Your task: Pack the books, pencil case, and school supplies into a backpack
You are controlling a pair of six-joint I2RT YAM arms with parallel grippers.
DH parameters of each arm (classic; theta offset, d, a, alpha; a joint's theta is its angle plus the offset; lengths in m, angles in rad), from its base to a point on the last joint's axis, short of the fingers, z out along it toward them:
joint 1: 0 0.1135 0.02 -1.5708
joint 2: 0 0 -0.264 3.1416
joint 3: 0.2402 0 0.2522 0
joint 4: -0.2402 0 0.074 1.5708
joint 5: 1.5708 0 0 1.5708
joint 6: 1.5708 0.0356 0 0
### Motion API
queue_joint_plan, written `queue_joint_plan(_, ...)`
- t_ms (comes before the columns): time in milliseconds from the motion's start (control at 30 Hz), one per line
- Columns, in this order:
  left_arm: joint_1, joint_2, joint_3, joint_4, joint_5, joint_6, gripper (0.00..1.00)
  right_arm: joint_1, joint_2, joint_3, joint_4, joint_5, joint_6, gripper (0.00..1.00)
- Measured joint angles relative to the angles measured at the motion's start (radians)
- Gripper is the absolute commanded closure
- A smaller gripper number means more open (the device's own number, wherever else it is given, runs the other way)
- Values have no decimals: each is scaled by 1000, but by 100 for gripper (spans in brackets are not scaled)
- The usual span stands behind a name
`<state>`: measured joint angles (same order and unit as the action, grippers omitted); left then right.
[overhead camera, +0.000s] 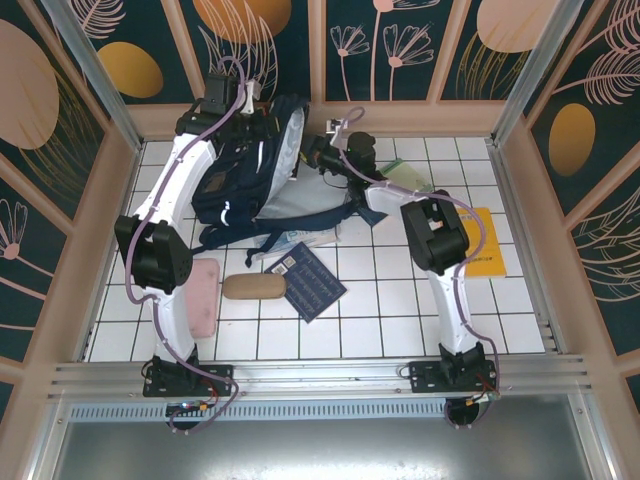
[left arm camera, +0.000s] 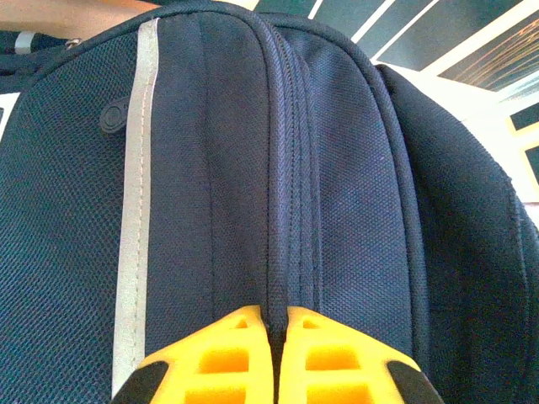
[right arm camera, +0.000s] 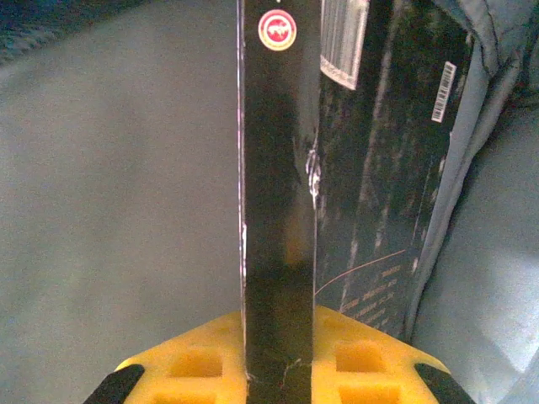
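Our left gripper (left arm camera: 278,318) pinches a seam ridge on the backpack (left arm camera: 362,185). Our right gripper (right arm camera: 278,326) clamps one black book (right arm camera: 278,168) upright against the grey lining (right arm camera: 118,210). Outside we count one navy book (overhead camera: 306,281), one yellow book (overhead camera: 482,243), one tan pouch (overhead camera: 253,287) and one pink case (overhead camera: 203,297), with bare tiles (overhead camera: 385,300) front right.

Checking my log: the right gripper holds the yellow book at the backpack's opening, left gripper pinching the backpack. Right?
No: the right wrist view shows the right gripper holding a black book; the yellow book lies on the table. The rest stands.
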<state>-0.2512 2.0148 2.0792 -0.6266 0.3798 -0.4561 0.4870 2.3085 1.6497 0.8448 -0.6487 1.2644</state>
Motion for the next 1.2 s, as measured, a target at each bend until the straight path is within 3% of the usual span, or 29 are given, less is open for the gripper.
queue_joint_plan(233, 3, 0, 0, 2, 31, -28, 100, 33, 189, 130, -38, 3, 21, 100)
queue_joint_plan(533, 3, 0, 0, 17, 58, -69, 100, 99, 370, 392, -219, 82, -6, 100)
queue_joint_plan(567, 3, 0, -2, 19, 58, -70, 100, 106, 380, 414, -238, 93, -11, 96)
queue_joint_plan(633, 4, 0, -7, 26, 56, -73, 100, 119, 401, 452, -272, 117, -26, 73)
queue_joint_plan(833, 3, 0, -24, 43, 42, -72, 100, 134, 432, 517, -393, 129, -90, 48)
queue_joint_plan(933, 3, 0, -35, 46, 31, -69, 100, 134, 409, 500, -396, 128, -116, 10)
queue_joint_plan(1200, -2, 0, -37, 48, -3, -42, 100, 103, 227, 321, -537, 144, -222, 7)
